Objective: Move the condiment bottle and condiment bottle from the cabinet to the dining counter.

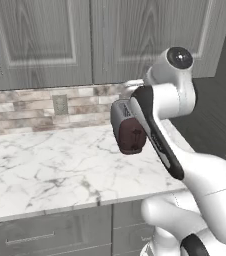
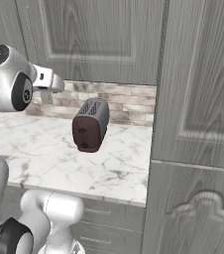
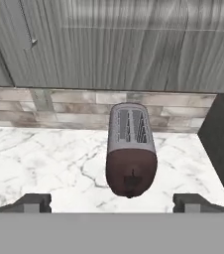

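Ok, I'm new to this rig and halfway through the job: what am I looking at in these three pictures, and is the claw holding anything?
The machine is a white robot arm on a driving base, in a rendered kitchen. Two pictures come from cameras on the base, behind the arm: one from its left, one from its right. The third comes from a camera on the hand, looking along the claw, whose two dark finger tips rise at the bottom of that picture, set wide apart with nothing between them. So the claw is open and holds nothing.

On the marble counter stands a toaster, silver on top with dark red ends, near the tiled back wall. Above it hang grey cabinet doors, all shut. A tall grey cabinet stands at the counter's right end. No condiment bottle can be seen yet.
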Robot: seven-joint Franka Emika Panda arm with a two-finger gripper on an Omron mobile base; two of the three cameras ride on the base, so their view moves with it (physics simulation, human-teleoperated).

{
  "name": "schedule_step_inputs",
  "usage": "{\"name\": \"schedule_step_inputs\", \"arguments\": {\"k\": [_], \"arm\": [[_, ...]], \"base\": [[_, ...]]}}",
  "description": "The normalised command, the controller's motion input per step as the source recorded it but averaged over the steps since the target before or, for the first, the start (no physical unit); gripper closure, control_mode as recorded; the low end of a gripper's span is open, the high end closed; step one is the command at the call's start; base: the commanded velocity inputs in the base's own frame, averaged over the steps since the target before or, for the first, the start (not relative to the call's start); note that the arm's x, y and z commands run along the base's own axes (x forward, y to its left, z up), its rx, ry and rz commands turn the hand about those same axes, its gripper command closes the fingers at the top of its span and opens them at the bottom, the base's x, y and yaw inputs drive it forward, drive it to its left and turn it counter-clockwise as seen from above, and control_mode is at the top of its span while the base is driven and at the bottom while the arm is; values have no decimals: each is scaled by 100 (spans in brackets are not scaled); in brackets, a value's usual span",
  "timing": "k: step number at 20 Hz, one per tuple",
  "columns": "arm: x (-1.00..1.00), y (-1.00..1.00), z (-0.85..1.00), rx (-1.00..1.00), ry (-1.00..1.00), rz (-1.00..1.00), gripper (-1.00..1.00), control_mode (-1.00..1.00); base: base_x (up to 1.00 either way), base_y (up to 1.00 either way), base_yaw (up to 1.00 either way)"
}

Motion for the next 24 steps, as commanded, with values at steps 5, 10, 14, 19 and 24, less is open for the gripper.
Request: {"name": "schedule_step_inputs", "arguments": {"k": [5, 10, 14, 19, 24], "arm": [[0, 47, 53, 0, -66, 0, -100, -100], [4, 35, 36, 2, -42, 0, -100, -100], [16, 17, 5, 6, -33, 0, -100, -100], [9, 10, 3, 5, -39, 0, -100, -100], [6, 0, 12, 2, -8, 0, -100, -100]], "base": [[0, 0, 0], [0, 0, 0], [0, 0, 0], [0, 0, 0], [0, 0, 0]]}}
